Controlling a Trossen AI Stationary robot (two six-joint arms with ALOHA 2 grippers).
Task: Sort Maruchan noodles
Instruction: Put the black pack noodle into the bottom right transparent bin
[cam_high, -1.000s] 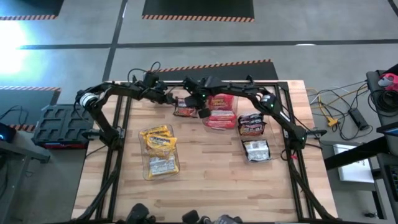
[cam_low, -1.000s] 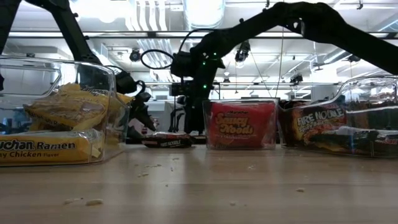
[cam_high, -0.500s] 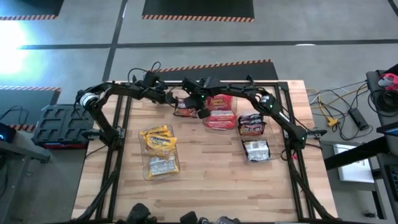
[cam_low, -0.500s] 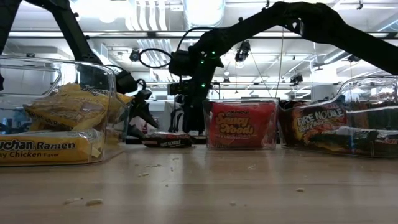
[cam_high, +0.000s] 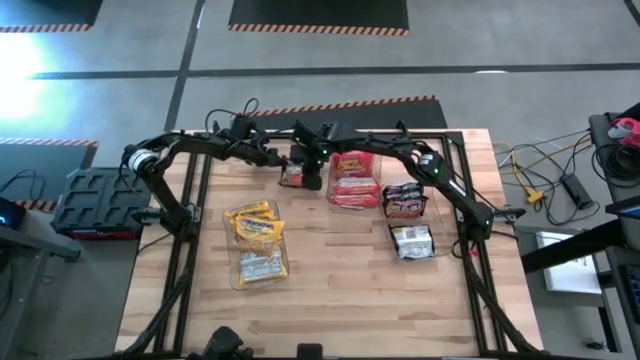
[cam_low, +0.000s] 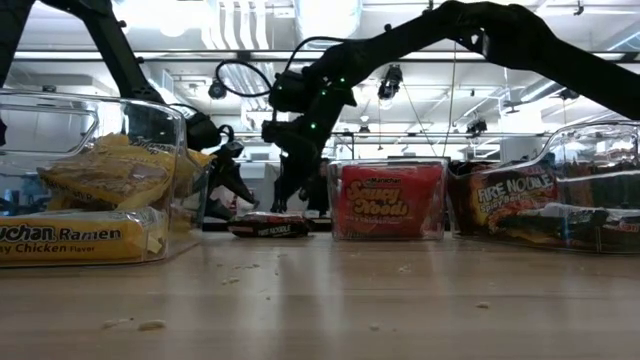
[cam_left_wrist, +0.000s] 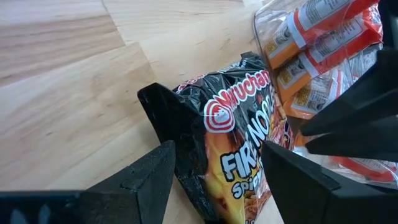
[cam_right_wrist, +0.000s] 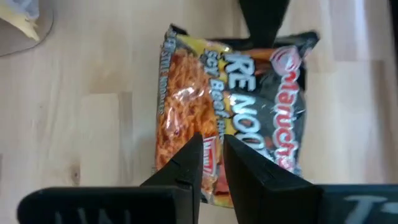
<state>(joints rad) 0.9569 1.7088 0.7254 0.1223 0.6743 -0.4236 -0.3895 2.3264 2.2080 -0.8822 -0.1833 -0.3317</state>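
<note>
One dark Maruchan packet (cam_high: 290, 178) lies flat on the table between my grippers, near the far edge; it also shows in the low view (cam_low: 268, 226). My left gripper (cam_left_wrist: 217, 146) is open and low at the packet's left end (cam_left_wrist: 186, 118), one finger on either side of a corner. My right gripper (cam_right_wrist: 212, 140) points down over the packet (cam_right_wrist: 230, 106), with only a narrow slit between its fingers. The other packets sit in clear bins: yellow (cam_high: 255, 240), red (cam_high: 355, 178) and dark (cam_high: 405, 200). My right gripper's fingertips (cam_left_wrist: 305, 129) stand over the packet's right part, coming from above. Whether they touch it I cannot tell. My left gripper's fingers straddle the packet's corner, and no touch shows.
The red bin (cam_low: 388, 200) stands close to the right of the loose packet. A pale packet sits in the bin with the dark ones. Crumbs dot the bare wood toward the near edge (cam_low: 150, 323). Both arms crowd the far middle.
My right gripper has moved toward the table's left, from beside the red bin to above the dark packet, and its wrist has tipped. The packet has stayed where it was.
</note>
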